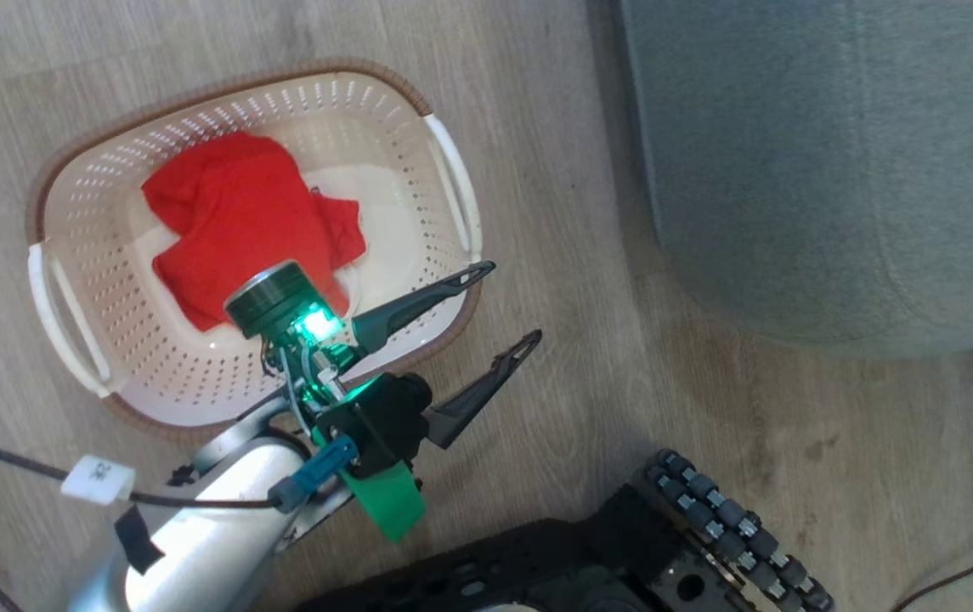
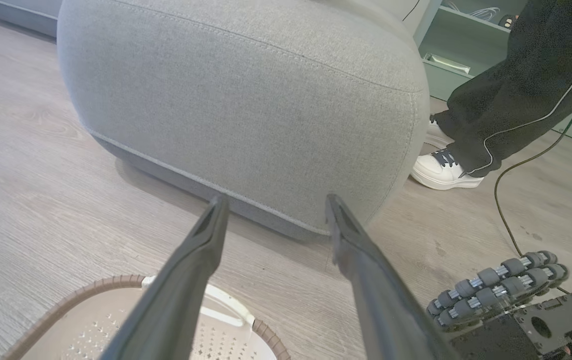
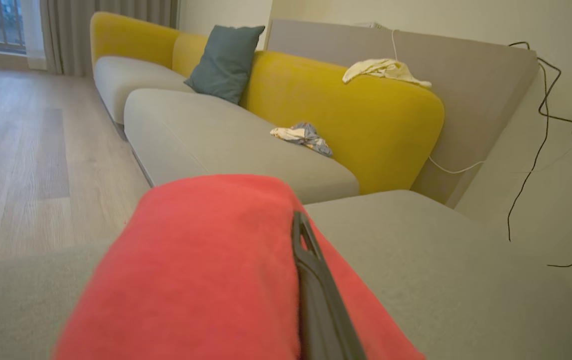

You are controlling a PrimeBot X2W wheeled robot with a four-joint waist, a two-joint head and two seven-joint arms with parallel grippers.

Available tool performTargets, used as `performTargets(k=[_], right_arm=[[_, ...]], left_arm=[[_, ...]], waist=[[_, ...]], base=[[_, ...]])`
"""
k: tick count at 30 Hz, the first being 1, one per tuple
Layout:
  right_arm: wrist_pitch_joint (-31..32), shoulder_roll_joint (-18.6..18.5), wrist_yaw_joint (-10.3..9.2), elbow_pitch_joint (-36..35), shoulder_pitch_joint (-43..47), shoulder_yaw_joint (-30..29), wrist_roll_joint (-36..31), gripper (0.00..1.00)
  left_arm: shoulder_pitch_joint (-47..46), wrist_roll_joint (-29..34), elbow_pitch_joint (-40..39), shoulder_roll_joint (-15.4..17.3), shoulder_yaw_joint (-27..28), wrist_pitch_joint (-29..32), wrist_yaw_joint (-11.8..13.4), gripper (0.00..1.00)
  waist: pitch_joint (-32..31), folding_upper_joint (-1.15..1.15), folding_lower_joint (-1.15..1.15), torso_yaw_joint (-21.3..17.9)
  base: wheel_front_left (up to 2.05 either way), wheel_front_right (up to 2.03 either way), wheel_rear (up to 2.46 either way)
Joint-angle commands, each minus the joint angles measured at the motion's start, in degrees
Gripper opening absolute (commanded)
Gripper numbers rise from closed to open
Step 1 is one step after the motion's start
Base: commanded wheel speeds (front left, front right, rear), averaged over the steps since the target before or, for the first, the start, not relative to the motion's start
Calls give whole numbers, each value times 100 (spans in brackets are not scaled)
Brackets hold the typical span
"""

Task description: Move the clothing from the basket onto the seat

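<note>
In the head view, the basket (image 1: 450,174) stands on the wooden floor (image 1: 588,255) with a heap of red clothing (image 1: 240,212) lying in its middle. The left gripper (image 1: 513,304) hangs over the basket's near corner with its two fingers spread wide and nothing between them, pointing toward the seat (image 1: 834,170), which is near but apart from the basket. In the left wrist view, the same left gripper (image 2: 275,200) shows its jaws wide apart and empty. Behind them rises the rounded side of the seat (image 2: 241,100), below them is a part of the basket rim (image 2: 91,287), and at the right a person's leg (image 2: 515,90) with a white sneaker (image 2: 443,170) stands beside the seat. In the right wrist view, the right gripper (image 3: 295,225) is pressed together on a red garment (image 3: 206,260), which drapes over the fingers and hides one of them. It hangs above the grey seat (image 3: 440,260), and I cannot tell if the cloth touches the cushion. I judge that the step in hand is the placing of this garment. The next move calls for lowering it onto the cushion and opening the right jaws, and after this the open left gripper must go down into the basket for the clothing there.
</note>
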Motion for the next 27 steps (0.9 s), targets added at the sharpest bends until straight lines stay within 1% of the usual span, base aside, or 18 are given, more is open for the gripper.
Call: performTargets(k=[1, 6, 13, 17, 24, 25, 26, 27], right_arm=[[-28, -304, -1, 48, -85, -137, -185, 0], [-24, -237, -1, 815, -310, -333, -523, 0], [126, -203, -1, 1727, -400, -250, -1055, 0], [129, -205, -1, 1961, -388, -180, -1303, 0], [120, -208, -1, 2248, -476, -251, -1447, 0], [104, -228, -1, 2258, -471, -272, -1474, 53], [92, -235, -1, 2272, -469, -296, -1492, 100], [81, -249, -1, 2282, -462, -305, -1529, 100]], left_arm=[[-29, 91, -207, 106, 150, -28, -4, 100], [-74, 96, -223, 86, 159, -28, -4, 100], [-77, 116, -209, 76, 171, -28, -4, 100], [-103, 250, -175, 142, 60, -28, -4, 100], [-101, 226, -148, 79, 58, -28, -4, 100], [-110, 225, -145, 66, 62, -28, -4, 100], [-120, 226, -142, 51, 62, -28, -4, 100], [-128, 224, -138, 31, 58, -28, -4, 100]], waist=[[113, 0, -1, 90], [218, 0, -1, 171], [322, 0, -1, 232], [336, 0, -1, 232], [291, 0, -1, 243], [278, 0, -1, 246], [261, 0, -1, 251], [239, 0, -1, 257]], base=[[0, 0, 0], [0, 0, 0], [0, 0, 0], [0, 0, 0], [0, 0, 0], [0, 0, 0], [0, 0, 0], [0, 0, 0]])
